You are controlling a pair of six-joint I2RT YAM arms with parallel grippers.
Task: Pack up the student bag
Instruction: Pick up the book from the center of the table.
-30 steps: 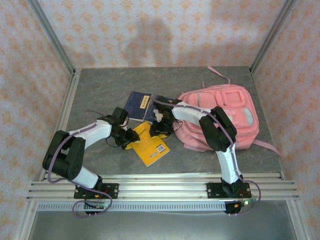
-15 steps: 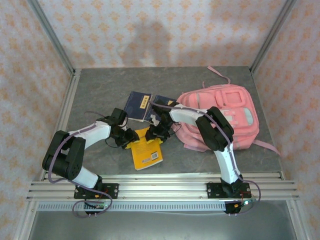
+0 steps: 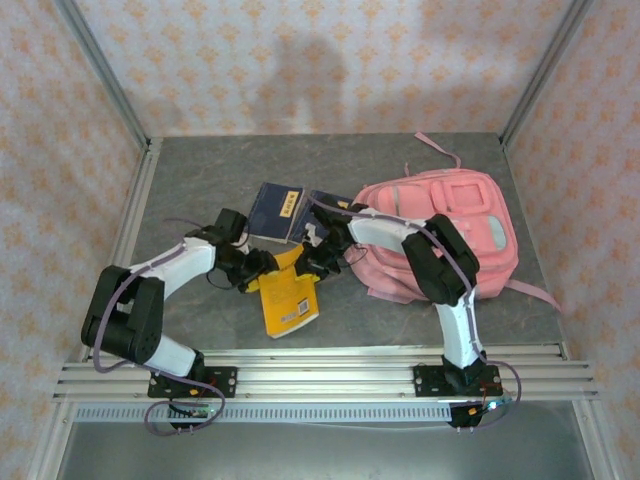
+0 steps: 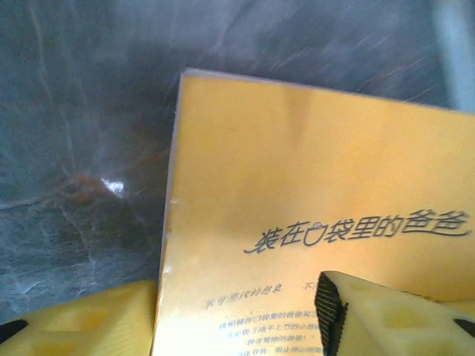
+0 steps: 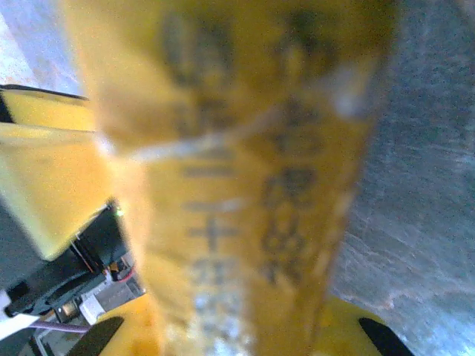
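Right gripper (image 3: 318, 262): has closed since a second ago and now pinches the raised far edge of the yellow book (image 3: 288, 302).
Left gripper (image 3: 260, 268): jaws have spread apart; one finger (image 4: 393, 315) lies over the cover, the other off the book's side.
Yellow book: swung from a slant to nearly end-on toward the arms (far end tilted up).
Books: three, one yellow, plus a blue book (image 3: 274, 212) beside a second blue book (image 3: 326, 203).
Student bag (image 3: 460, 225): one, pink, flat on the table (image 3: 200, 180), right of the books.
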